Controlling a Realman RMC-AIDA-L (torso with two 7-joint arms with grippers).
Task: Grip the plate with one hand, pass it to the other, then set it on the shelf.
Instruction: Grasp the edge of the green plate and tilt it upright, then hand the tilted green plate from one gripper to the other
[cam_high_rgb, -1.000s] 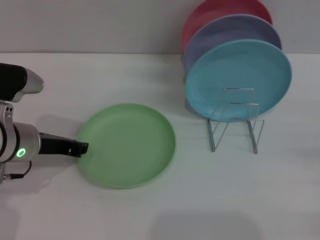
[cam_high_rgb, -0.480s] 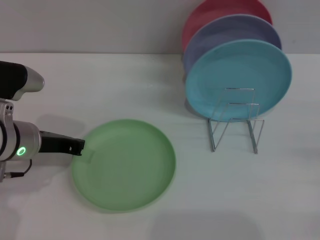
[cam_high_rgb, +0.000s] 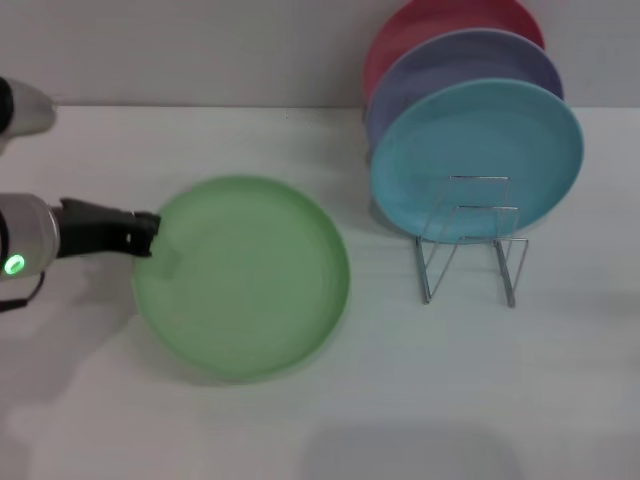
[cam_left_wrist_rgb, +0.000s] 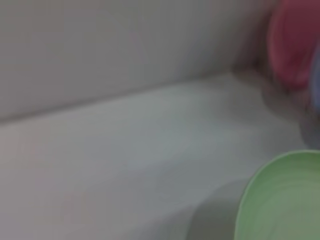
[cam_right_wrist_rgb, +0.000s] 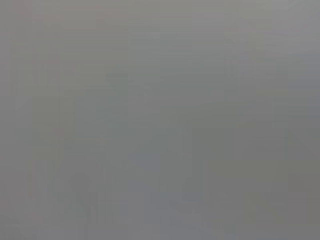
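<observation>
The light green plate (cam_high_rgb: 245, 275) hangs lifted above the white table, left of centre in the head view. My left gripper (cam_high_rgb: 148, 234), black on a silver segment with a green light, is shut on the plate's left rim. The plate's edge also shows in the left wrist view (cam_left_wrist_rgb: 282, 200). The silver wire shelf (cam_high_rgb: 470, 245) stands on the table to the right, its front slots bare. My right gripper is out of view; the right wrist view shows only plain grey.
A turquoise-blue plate (cam_high_rgb: 478, 160), a lavender plate (cam_high_rgb: 460, 65) and a red plate (cam_high_rgb: 440, 22) stand upright in the rack's rear slots. The white table (cam_high_rgb: 400, 400) stretches in front and to the right. A grey wall runs behind.
My left gripper has raised the green plate off the table and moved it up and back; the plate now faces the head camera more fully.
</observation>
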